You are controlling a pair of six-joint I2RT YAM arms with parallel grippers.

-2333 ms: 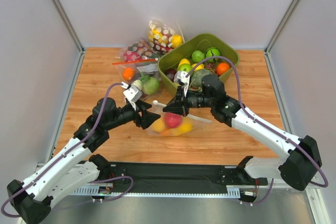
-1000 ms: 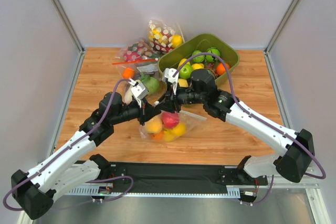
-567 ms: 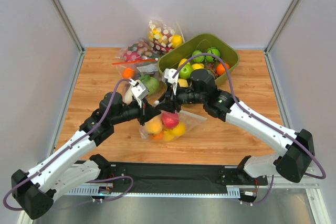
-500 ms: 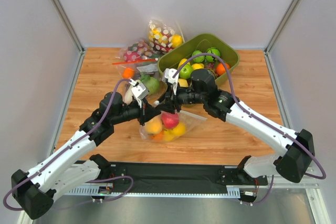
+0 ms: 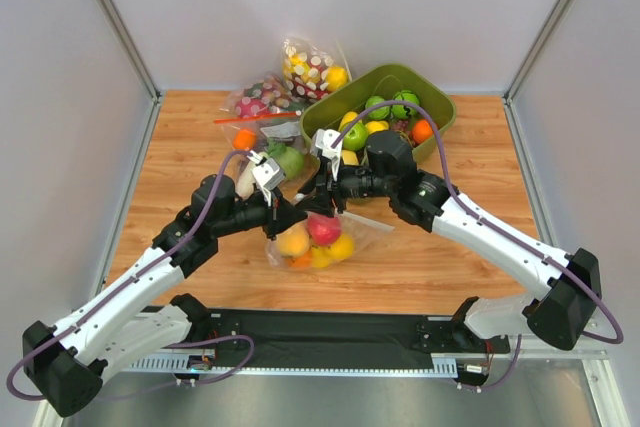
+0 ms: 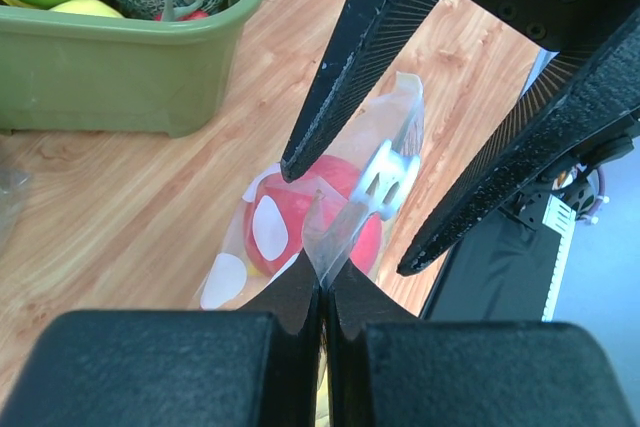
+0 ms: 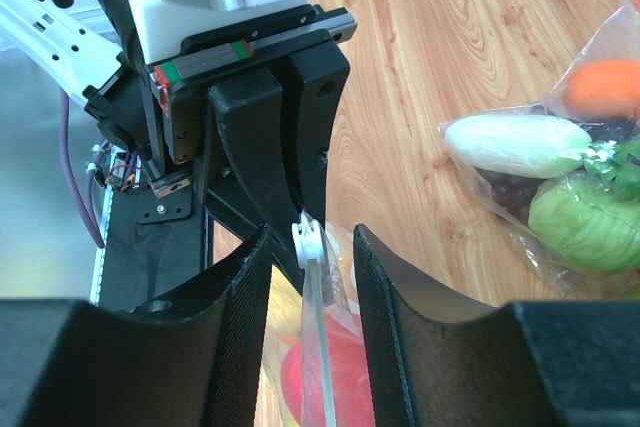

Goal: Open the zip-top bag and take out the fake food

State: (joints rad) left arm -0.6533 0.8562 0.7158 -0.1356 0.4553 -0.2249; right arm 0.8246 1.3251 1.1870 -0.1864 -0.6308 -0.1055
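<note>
The zip-top bag point(image 5: 362, 230), clear with white dots, hangs just above the table at the centre. The fake food point(image 5: 322, 230), red, orange and yellow fruits, fills its bottom. My left gripper point(image 5: 288, 213) is shut on the bag's top edge point(image 6: 335, 232), just beside the white zip slider point(image 6: 388, 179). My right gripper point(image 5: 317, 199) stands open from the opposite side, its fingers point(image 7: 250, 282) on either side of the slider point(image 7: 305, 239) without touching it. A red fruit point(image 7: 335, 387) shows through the plastic below.
A green bin point(image 5: 442, 125) of fruit sits at the back right. Behind the grippers lie a vegetable bag point(image 5: 272, 160), a bag with a red zip strip point(image 5: 252, 107) and another dotted bag point(image 5: 312, 67). An orange fruit point(image 5: 244, 138) rests at the left.
My right gripper has opened its jaws around the slider and shifted slightly left. The left gripper keeps its hold. Since the earliest frame the bag has been lifted and drawn left.
</note>
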